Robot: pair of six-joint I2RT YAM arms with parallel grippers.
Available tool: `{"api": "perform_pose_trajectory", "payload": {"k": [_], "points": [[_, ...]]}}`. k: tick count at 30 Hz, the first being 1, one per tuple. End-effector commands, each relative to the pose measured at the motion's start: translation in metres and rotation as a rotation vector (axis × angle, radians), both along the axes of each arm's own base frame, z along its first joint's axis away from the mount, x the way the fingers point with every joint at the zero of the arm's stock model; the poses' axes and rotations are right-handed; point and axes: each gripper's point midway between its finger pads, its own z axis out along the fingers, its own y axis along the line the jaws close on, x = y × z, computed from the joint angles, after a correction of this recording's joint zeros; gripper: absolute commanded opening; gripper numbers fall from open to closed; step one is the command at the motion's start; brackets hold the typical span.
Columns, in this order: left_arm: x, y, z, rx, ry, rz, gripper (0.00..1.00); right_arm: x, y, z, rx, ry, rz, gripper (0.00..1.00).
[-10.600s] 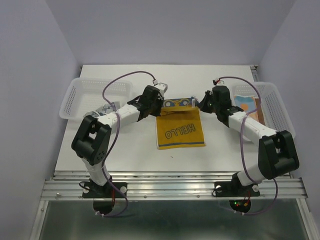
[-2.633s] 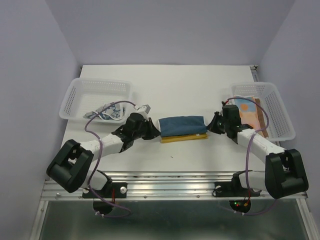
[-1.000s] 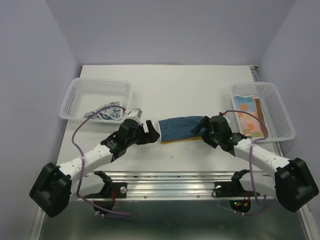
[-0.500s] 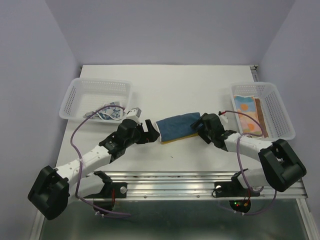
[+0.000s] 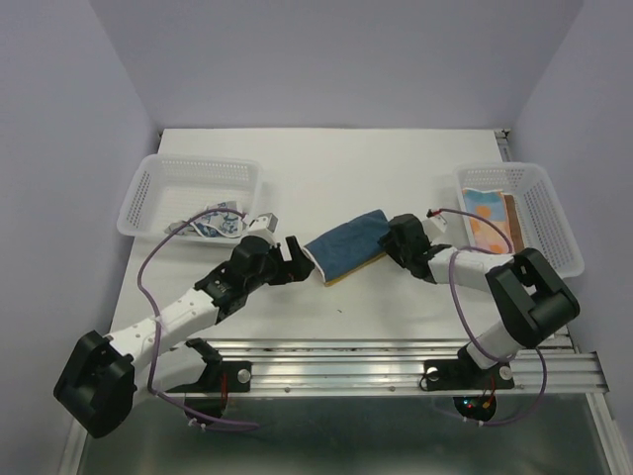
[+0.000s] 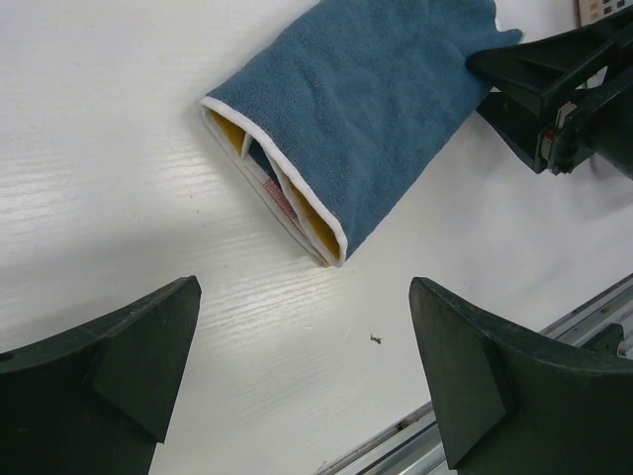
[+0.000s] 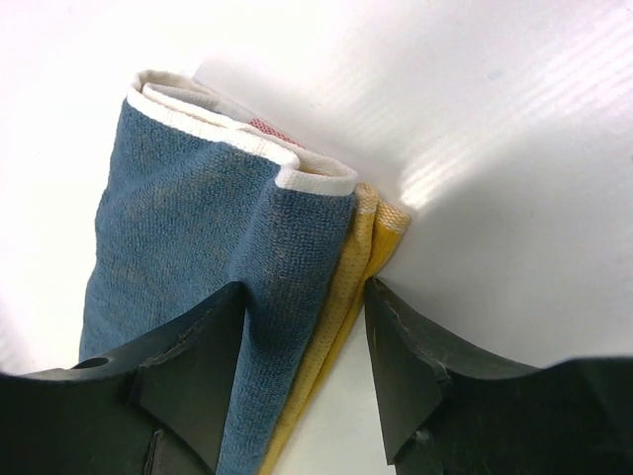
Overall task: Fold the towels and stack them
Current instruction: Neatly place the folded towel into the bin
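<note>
Towel (image 7: 178, 198) lies inside the right gripper (image 7: 302, 297), perhaps pinched.

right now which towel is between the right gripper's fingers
The folded blue towel on the table; the patterned towel lies in the left basket, the orange towel in the right basket.

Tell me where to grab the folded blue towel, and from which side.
Take the folded towel by its right short end, low from the right: the layers lie flat and thin there, and the fingers of the right gripper sit either side of it.
</note>
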Motion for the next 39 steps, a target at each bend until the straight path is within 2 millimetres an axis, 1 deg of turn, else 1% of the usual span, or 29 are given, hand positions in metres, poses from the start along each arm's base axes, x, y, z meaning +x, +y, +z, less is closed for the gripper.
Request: {"api": "perform_pose_trajectory", "payload": {"k": [1,2,3,4,5,7,8,9,11,12,14,15,16,18,20,21,22,23,24,26,28,29,30,31,32,34,35,36,39], "points": [[0.003,0.006,0.010,-0.012,-0.036,0.023,0.99,-0.018,-0.021,-0.040,-0.153,0.146,-0.014,0.57],[0.002,0.006,0.011,-0.015,-0.038,0.023,0.99,-0.013,-0.020,-0.039,-0.170,0.143,-0.013,0.57],[0.005,0.010,0.011,-0.004,-0.050,0.050,0.99,-0.016,-0.023,-0.050,-0.202,0.184,-0.005,0.57],[0.006,0.011,0.012,-0.007,-0.052,0.054,0.99,-0.014,-0.022,-0.052,-0.229,0.197,0.016,0.57],[0.006,0.012,0.011,-0.005,-0.052,0.057,0.99,-0.005,-0.016,-0.048,-0.229,0.192,0.028,0.57],[0.005,0.012,0.012,-0.006,-0.055,0.058,0.99,-0.002,-0.014,-0.055,-0.262,0.233,0.055,0.56],[0.005,0.012,0.012,-0.007,-0.054,0.059,0.99,-0.004,-0.013,-0.067,-0.289,0.272,0.088,0.56],[0.005,0.013,0.011,-0.004,-0.052,0.060,0.99,0.003,-0.008,-0.065,-0.293,0.270,0.097,0.55],[0.005,0.015,0.012,-0.003,-0.055,0.067,0.99,0.000,-0.010,-0.074,-0.330,0.312,0.123,0.52],[0.005,0.016,0.012,-0.001,-0.055,0.071,0.99,0.000,-0.011,-0.082,-0.348,0.334,0.131,0.49],[0.006,0.017,0.012,0.001,-0.056,0.079,0.99,-0.004,-0.014,-0.090,-0.388,0.370,0.159,0.45],[0.006,0.018,0.013,0.001,-0.060,0.079,0.99,-0.006,-0.018,-0.099,-0.416,0.397,0.170,0.40],[0.006,0.019,0.013,0.001,-0.063,0.083,0.99,-0.001,-0.015,-0.098,-0.436,0.401,0.205,0.37],[0.007,0.020,0.013,0.003,-0.064,0.090,0.99,0.001,-0.011,-0.104,-0.450,0.420,0.249,0.32],[0.007,0.021,0.012,0.007,-0.061,0.093,0.99,0.008,-0.004,-0.101,-0.458,0.409,0.304,0.27],[0.007,0.021,0.011,0.010,-0.059,0.094,0.99,0.010,-0.003,-0.101,-0.460,0.405,0.319,0.18],[0.008,0.022,0.012,0.012,-0.061,0.098,0.99,0.015,0.001,-0.098,-0.470,0.382,0.357,0.13],[0.008,0.023,0.011,0.015,-0.059,0.101,0.99,0.017,0.004,-0.096,-0.465,0.372,0.377,0.10],[0.008,0.024,0.011,0.015,-0.059,0.103,0.99,0.020,0.005,-0.093,-0.474,0.357,0.396,0.01],[0.008,0.025,0.010,0.018,-0.058,0.108,0.99,0.028,0.008,-0.078,-0.499,0.299,0.442,0.01],[0.010,0.026,0.010,0.022,-0.060,0.115,0.99,0.034,0.003,-0.063,-0.554,0.266,0.456,0.01],[0.010,0.027,0.010,0.025,-0.059,0.116,0.99,0.036,-0.004,-0.056,-0.609,0.260,0.479,0.01],[0.010,0.028,0.010,0.026,-0.060,0.120,0.99,0.041,-0.013,-0.038,-0.672,0.236,0.456,0.01],[0.010,0.028,0.010,0.029,-0.058,0.122,0.99,0.043,-0.020,-0.030,-0.715,0.233,0.456,0.01],[0.010,0.029,0.009,0.032,-0.056,0.126,0.99,0.046,-0.030,-0.011,-0.798,0.215,0.465,0.01],[0.011,0.032,0.009,0.036,-0.058,0.141,0.99,0.042,-0.045,0.004,-0.902,0.237,0.488,0.01],[0.011,0.033,0.010,0.037,-0.060,0.143,0.99,0.041,-0.053,0.011,-0.979,0.253,0.541,0.01],[0.012,0.034,0.010,0.039,-0.063,0.146,0.99,0.040,-0.062,0.025,-1.030,0.245,0.528,0.01],[0.012,0.035,0.011,0.039,-0.069,0.152,0.99,0.031,-0.077,0.033,-1.142,0.287,0.657,0.01]]}}
